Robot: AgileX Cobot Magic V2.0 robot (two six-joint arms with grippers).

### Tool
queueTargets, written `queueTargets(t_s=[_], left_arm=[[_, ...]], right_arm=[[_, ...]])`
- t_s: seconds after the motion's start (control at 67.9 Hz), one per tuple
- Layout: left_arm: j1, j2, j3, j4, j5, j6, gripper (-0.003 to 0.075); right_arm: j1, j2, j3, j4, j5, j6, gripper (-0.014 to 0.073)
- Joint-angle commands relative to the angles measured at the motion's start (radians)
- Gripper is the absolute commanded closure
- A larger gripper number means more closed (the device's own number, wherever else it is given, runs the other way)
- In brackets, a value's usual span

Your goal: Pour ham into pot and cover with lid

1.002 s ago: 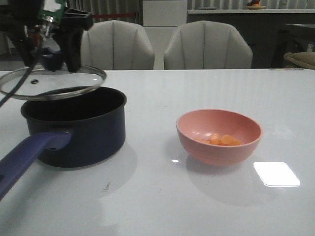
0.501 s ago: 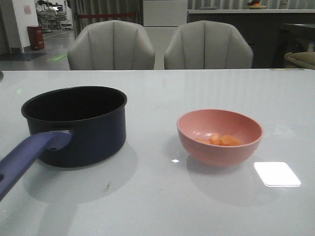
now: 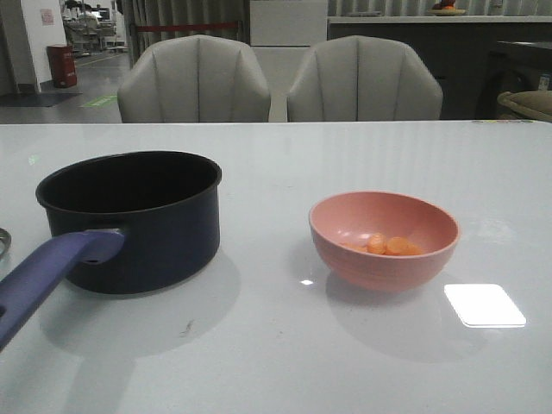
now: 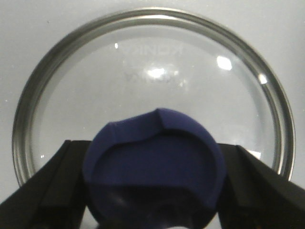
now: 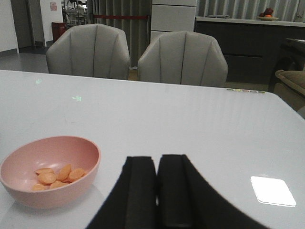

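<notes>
Versus a second ago, we saw the lid and left arm gone from above the pot; half a second ago the front view was already clear of them. Now a thin sliver of metal rim showed at the far left edge of the front view, low beside the pot handle. Pot, bowl and ham had not shifted.

Around: we noted two grey chairs behind the surface, a bright light patch on the surface right of the bowl, and a small dark mark in front of the pot. The pot sat open, handle pointing toward the camera and left. The bowl stood well apart to the pot's right, ham slices lying in its bottom. Nothing lay between pot and bowl.

Left claw: in the left wrist view its fingers were clamped on both sides of the blue knob of the lid, glass and rim seen over the pale surface. We could not tell if the lid touched the surface.

Right claw: fingers together, holding nothing, hovering over the surface near the bowl, apart from it. Ham was visible there too.
</notes>
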Motion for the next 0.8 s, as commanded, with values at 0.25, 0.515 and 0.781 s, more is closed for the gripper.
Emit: queueTargets(t_s=[0.25,0.515,0.781], left_arm=[[0.001,-0.036,-0.025,-0.008,-0.048,0.0,0.0159],[-0.003,-0.044,-0.047,-0.006,-0.027,0.0,0.0086],[-0.085,-0.204,-0.046,0.002,-0.036,0.0,0.0138]], right_arm=[[-0.006,-0.02,-0.005,-0.015,-0.086,-0.003,0.0449],[-0.006,-0.02,-0.005,-0.015,-0.086,-0.003,0.0449],[-0.006,-0.02,-0.005,-0.015,-0.086,-0.003,0.0449]])
